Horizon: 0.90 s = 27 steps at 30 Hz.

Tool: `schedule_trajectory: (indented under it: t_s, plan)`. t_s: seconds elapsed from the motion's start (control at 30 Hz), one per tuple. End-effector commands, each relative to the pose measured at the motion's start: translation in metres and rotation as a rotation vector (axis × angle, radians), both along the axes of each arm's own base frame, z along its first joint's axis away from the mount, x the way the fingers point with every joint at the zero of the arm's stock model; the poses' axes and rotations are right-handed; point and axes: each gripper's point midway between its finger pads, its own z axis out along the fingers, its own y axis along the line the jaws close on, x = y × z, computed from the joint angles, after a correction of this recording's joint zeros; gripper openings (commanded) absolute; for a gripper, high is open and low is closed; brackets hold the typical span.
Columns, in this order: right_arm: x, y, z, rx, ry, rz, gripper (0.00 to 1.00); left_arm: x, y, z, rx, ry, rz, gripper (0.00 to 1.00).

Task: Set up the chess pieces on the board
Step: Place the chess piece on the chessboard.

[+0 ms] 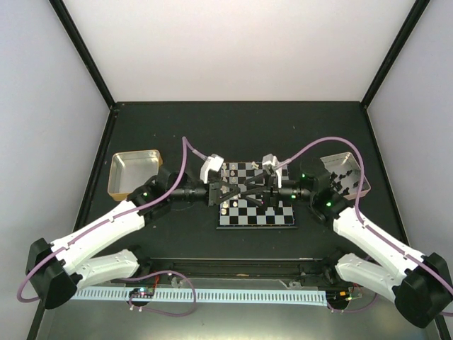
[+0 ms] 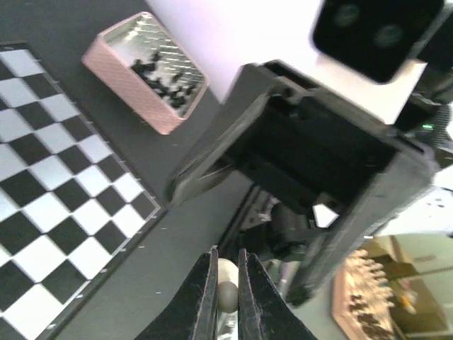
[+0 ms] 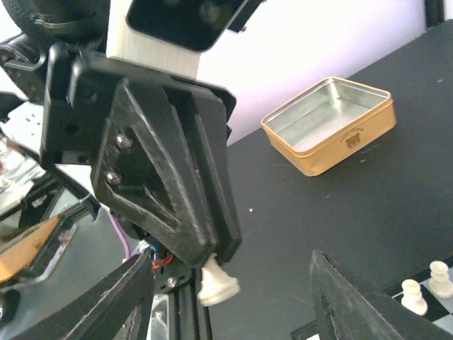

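The left gripper [image 2: 226, 275] was seen clenched on a single cream-white chess piece [image 3: 218, 285], which was pinched by its upper part between the two fingers so that its flared base hung below their tips; what kind of piece it was could not be made out. The piece was held in the air and was not set on any square. The right gripper [image 3: 230, 273] was faced toward it from the opposite side with its jaws spread wide, one finger to either side of the held piece and neither touching it. In the overhead view the two grippers were met nose to nose above the left half of the chessboard [image 1: 272, 217]. A few other white pieces [image 3: 414, 295] were stood on squares along the board's far edge and down its left side. A gold tin [image 1: 134, 172] was placed on the dark table [image 1: 212, 127] to the left of the board, and a pinkish tray [image 2: 124, 92] with small black pieces [image 2: 159, 74] lying inside it was placed to the right
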Motion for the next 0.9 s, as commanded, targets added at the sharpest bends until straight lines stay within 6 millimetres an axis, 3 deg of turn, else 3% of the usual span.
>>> schedule_trajectory:
  t_s: [0.0, 0.2, 0.37, 0.6, 0.87]
  plan:
    - [0.018, -0.012, 0.002, -0.006, -0.017, -0.159, 0.65, 0.022, 0.015, -0.011, 0.136, -0.094, 0.133, 0.02]
    - [0.068, -0.049, -0.029, -0.098, 0.097, -0.567, 0.70, 0.043, 0.036, -0.065, 0.368, -0.147, 0.277, 0.01]
    - [0.097, -0.089, -0.070, -0.222, 0.243, -0.881, 0.70, 0.037, 0.026, -0.104, 0.505, -0.177, 0.262, 0.02]
    - [0.102, -0.111, -0.110, -0.296, 0.378, -1.043, 0.70, 0.030, 0.004, -0.145, 0.675, -0.216, 0.227, 0.02]
    - [0.100, -0.113, -0.137, -0.348, 0.461, -1.066, 0.70, 0.033, -0.006, -0.185, 0.773, -0.174, 0.222, 0.01]
